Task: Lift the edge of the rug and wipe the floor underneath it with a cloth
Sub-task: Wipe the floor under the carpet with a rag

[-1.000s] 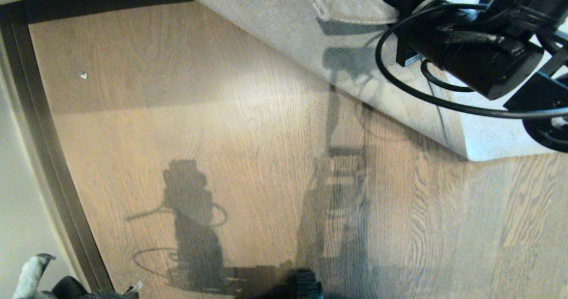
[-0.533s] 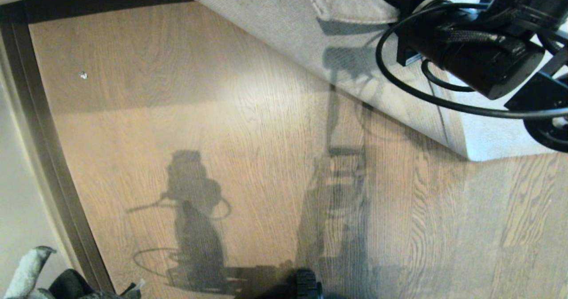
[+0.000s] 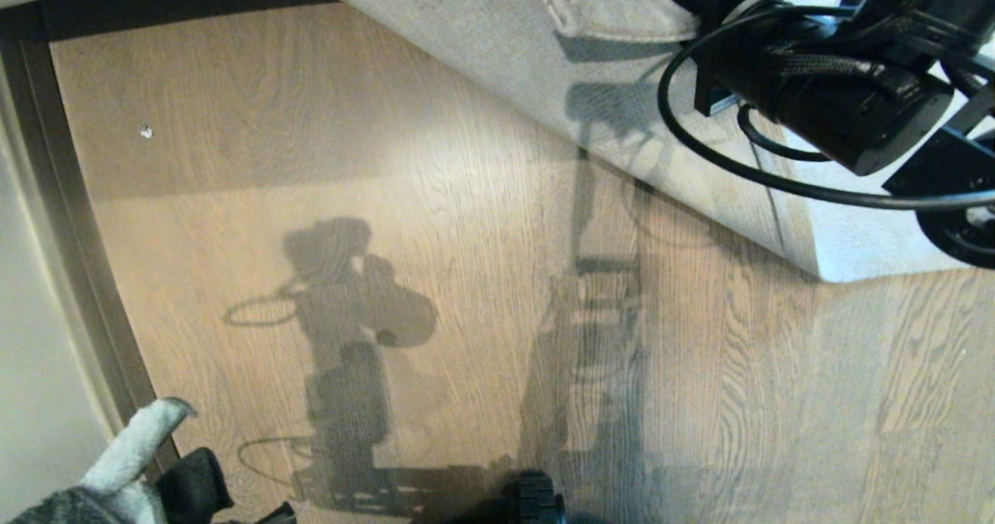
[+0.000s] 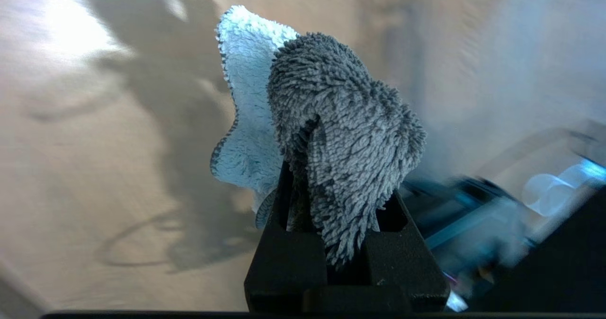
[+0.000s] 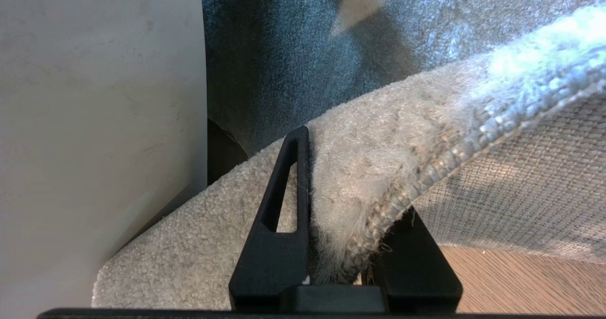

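The rug edge [image 5: 388, 167] is lifted off the floor, pale pile on one side and woven backing on the other. My right gripper [image 5: 350, 177] is shut on it, and the right arm [image 3: 824, 96] reaches in at the upper right of the head view. The turned-up rug backing [image 3: 505, 50] slopes across the top. Bare brown wood-grain floor [image 3: 435, 197] fills the middle. My left gripper [image 4: 338, 191] is shut on the fuzzy grey cloth [image 4: 341, 120], which bulges out past the fingers. In the head view the cloth [image 3: 124, 462] pokes in at the bottom left corner, above the floor.
A dark skirting strip [image 3: 78, 275] runs down the left and along the top, with pale wall [image 3: 31, 353] behind it. A small speck [image 3: 145, 131] lies on the floor. A black wheel of my base [image 3: 539, 501] shows at the bottom. A pale flat panel [image 5: 94, 120] stands beside the lifted rug.
The left gripper with the cloth has come further into view from the bottom left corner, and its shadow on the floor has shifted upward. The right arm and rug have not moved.
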Robot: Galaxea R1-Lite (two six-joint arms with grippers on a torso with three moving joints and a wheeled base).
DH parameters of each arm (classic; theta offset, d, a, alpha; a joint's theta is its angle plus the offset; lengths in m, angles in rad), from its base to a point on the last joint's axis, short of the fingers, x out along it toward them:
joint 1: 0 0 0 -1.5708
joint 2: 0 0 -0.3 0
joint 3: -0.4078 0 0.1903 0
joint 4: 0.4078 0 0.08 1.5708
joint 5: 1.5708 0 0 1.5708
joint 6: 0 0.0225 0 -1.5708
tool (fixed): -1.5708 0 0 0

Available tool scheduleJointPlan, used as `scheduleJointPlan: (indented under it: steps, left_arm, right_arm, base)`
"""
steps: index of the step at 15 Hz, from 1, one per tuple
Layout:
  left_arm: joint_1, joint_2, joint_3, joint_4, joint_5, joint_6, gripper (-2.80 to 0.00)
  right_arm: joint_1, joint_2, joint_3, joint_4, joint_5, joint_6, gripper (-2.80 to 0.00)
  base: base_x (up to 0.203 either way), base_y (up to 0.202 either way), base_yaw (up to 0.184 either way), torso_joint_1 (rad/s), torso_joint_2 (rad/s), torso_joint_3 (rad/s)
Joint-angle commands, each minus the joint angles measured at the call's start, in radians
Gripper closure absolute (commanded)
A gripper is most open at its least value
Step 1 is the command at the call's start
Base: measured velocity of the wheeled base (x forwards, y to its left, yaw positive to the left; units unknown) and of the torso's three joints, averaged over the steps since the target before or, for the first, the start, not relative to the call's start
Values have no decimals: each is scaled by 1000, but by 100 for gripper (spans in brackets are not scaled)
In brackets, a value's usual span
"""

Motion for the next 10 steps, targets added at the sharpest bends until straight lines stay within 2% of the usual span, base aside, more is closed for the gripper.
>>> scheduleJointPlan:
  steps: [1,3,6,8,10]
  left_arm:
    - [-25,169,-13,1,-68,1,0]
    - [-86,260,-21,-1,-95,1,0]
    - [-186,406,-57,-27,-102,1,0]
    - [-242,499,-66,-82,-102,1,0]
    - [-269,600,-68,-160,-102,1,0]
  right_arm:
    - [-1,-2,0,-5,-1,6,0]
    - [-2,-4,2,-5,-6,5,0]
    - [-1,-1,2,-5,-25,5,0]
    - [0,-4,3,-5,-43,5,0]
    - [-2,-6,8,-3,-55,5,0]
  base:
    - [0,0,0,0,0,0]
    - [0,0,0,0,0,0]
    - [0,0,0,0,0,0]
    - [0,0,0,0,0,0]
    - [0,0,0,0,0,0]
